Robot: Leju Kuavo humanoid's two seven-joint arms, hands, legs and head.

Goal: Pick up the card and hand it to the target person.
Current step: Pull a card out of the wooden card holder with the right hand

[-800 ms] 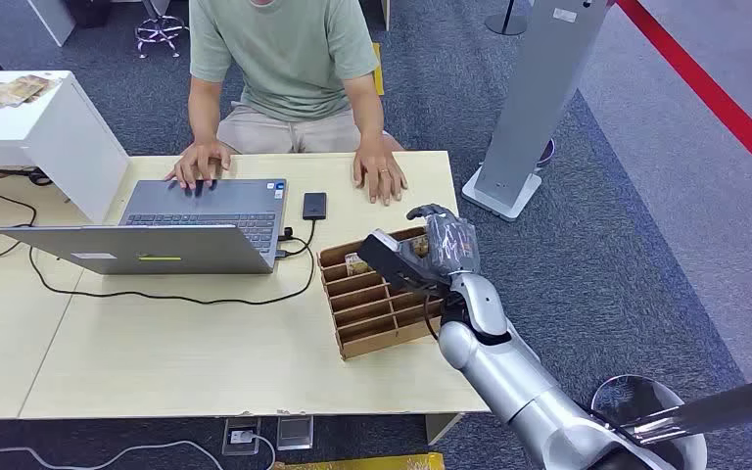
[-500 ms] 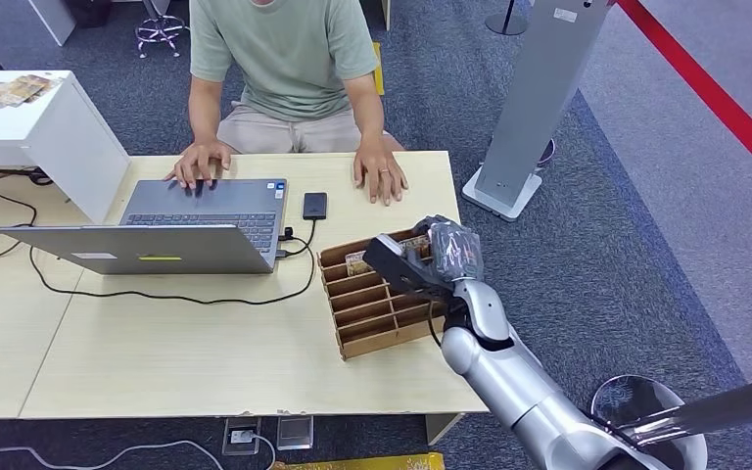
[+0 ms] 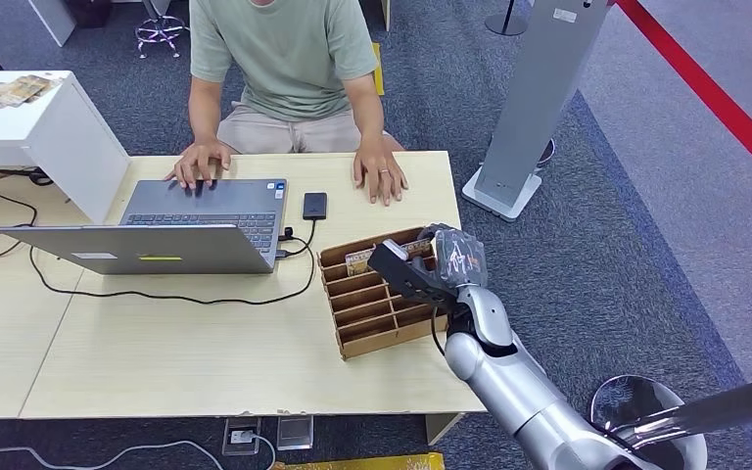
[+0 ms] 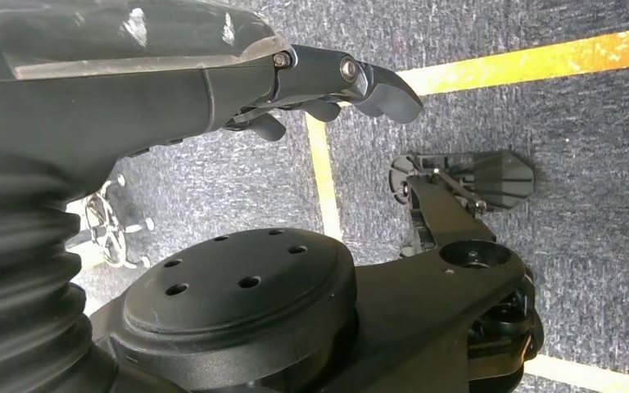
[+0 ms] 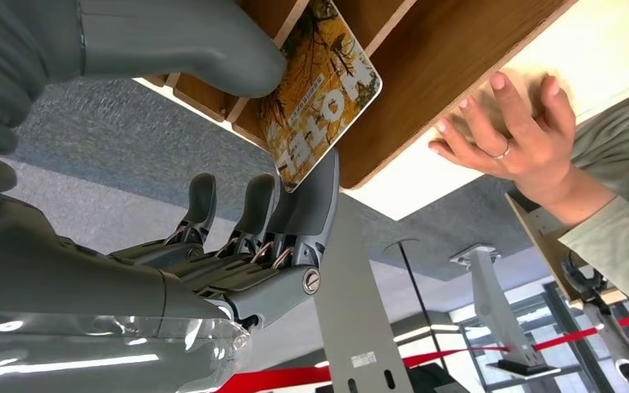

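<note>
The card [image 5: 319, 90], yellow-orange with white lettering, stands in a slot of the brown wooden holder [image 5: 426, 57]. My right hand [image 5: 237, 221] pinches it, with the grey thumb [image 5: 213, 49] on its printed face and a dark finger behind its free end. In the head view the right hand [image 3: 447, 258] is over the right far end of the holder [image 3: 377, 315], and the card [image 3: 357, 260] shows as a yellowish patch in the rearmost slot. The target person [image 3: 284, 49] sits across the table, one hand [image 3: 380, 176] flat on it. My left hand [image 4: 328, 78] hangs over the floor and holds nothing.
An open laptop [image 3: 186, 220] with a black cable lies left of the holder, and a small black box lies beside it. A grey pillar on a base [image 3: 524, 108] stands right of the table. A white side table [image 3: 29, 113] is at far left.
My right hand has sunk a little and drawn back toward me over the holder's right end. The person and the things on the table have not moved.
</note>
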